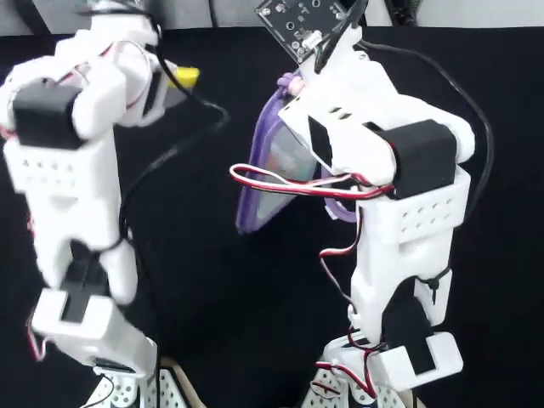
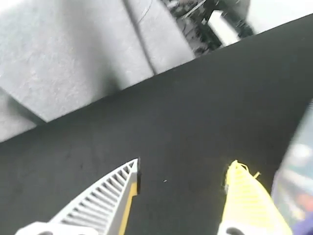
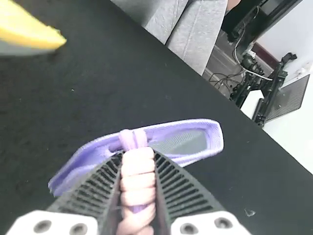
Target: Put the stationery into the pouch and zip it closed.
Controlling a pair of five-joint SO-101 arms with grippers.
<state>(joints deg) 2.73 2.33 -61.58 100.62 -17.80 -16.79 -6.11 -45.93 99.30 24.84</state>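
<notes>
The purple pouch (image 1: 259,183) with a clear window hangs in the air above the black table, held up by my right gripper (image 1: 296,87). In the right wrist view the right gripper (image 3: 138,152) is shut on the pouch's pink braided pull (image 3: 137,169), and the pouch (image 3: 188,139) dangles beyond the fingers. Blurred coloured shapes show through the window; I cannot tell what they are. My left gripper (image 2: 185,169) stands open with nothing in it, its yellow finger (image 1: 187,76) just left of the pouch. The pouch's edge (image 2: 298,181) lies beside that finger.
The black table (image 1: 195,280) runs under both arms. Red and white cables (image 1: 289,183) loop off the right arm across the pouch. Grey cloth (image 3: 181,24) and stands with wires (image 3: 254,73) lie beyond the table's far edge.
</notes>
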